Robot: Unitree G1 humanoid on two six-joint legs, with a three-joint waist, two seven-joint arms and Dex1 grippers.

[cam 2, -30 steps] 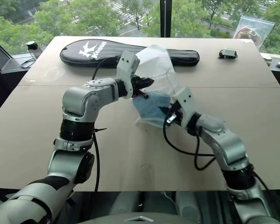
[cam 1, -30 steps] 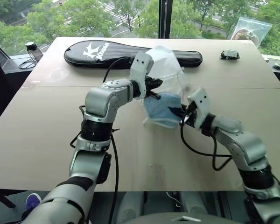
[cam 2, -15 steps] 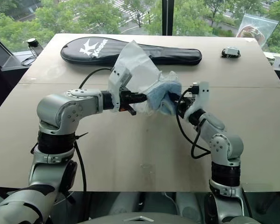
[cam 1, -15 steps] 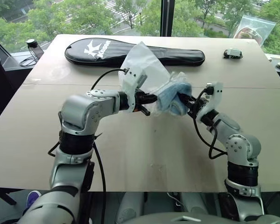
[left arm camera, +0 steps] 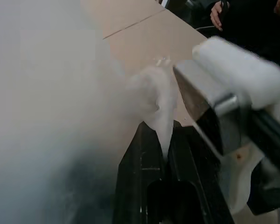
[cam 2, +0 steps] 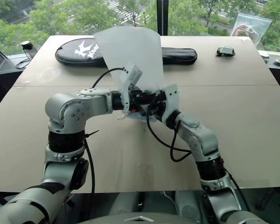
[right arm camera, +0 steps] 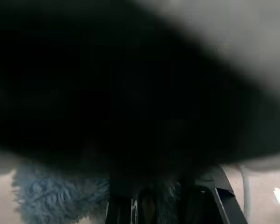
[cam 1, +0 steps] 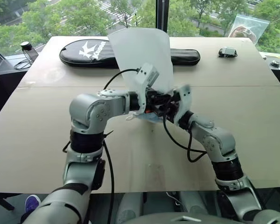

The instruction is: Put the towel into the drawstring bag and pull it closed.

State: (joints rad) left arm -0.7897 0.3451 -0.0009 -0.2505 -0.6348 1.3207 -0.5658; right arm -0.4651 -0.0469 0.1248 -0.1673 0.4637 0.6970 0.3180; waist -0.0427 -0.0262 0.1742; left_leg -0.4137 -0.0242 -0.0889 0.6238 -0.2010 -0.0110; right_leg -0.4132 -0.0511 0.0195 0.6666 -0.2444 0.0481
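Translucent white film of the drawstring bag [cam 1: 142, 56] stands up like a sail above the middle of the bench [cam 1: 46, 135], hiding part of the long black racket case [cam 1: 86, 50] behind it. The left end effector [cam 1: 154, 101] is clamped shut on the bag's edge; the right end effector [cam 1: 167, 106], meeting it head-on, is closed on the light-blue towel [right arm camera: 46, 198], which peeks out just below the two. A small black device [cam 1: 228, 52] and a clear zip bag [cam 1: 246, 27] sit far right, a small bottle [cam 1: 24, 48] far left.

The drawstring bag [cam 1: 142, 56] rises before the racket case [cam 1: 84, 51], above the table [cam 1: 37, 126].
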